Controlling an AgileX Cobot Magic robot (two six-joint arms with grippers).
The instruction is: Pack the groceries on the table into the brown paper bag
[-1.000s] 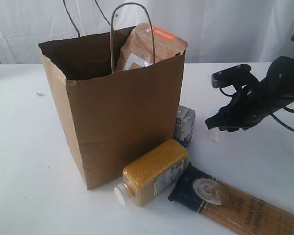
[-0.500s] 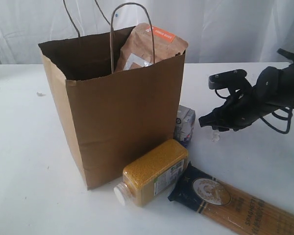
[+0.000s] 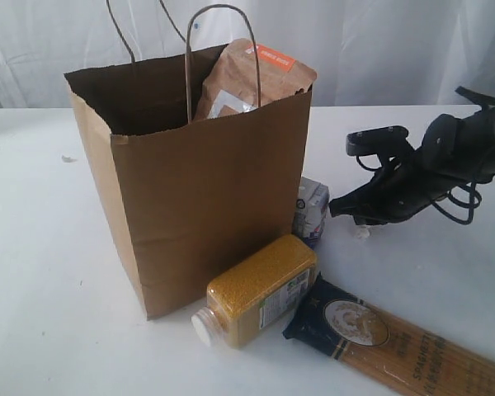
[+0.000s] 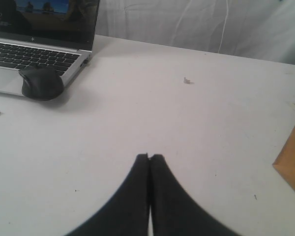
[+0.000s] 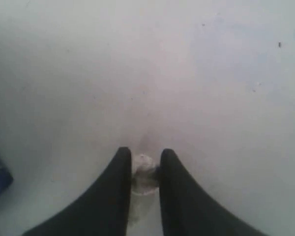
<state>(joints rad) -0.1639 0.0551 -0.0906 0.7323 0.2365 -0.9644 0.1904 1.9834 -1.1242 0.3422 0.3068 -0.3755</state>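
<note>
The bottle [image 3: 260, 289] lies on its side on the table [image 3: 49, 289] just beside the bag [image 3: 198, 190], cap toward the view's lower left. The spaghetti [image 3: 396, 342] lies flat, running off to the lower right. The right gripper [image 5: 145, 152] has its jaws narrowly apart around a whitish scrap [image 5: 144, 172], though I cannot tell whether they pinch it; the left gripper [image 4: 149, 157] is clenched and empty.

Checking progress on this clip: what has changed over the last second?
The right gripper swung left toward the small white-blue carton and dipped slightly; it is unclear whether its fingers grip anything. The brown paper bag, brown pouch, yellow-grain bottle and spaghetti pack stayed put.
</note>
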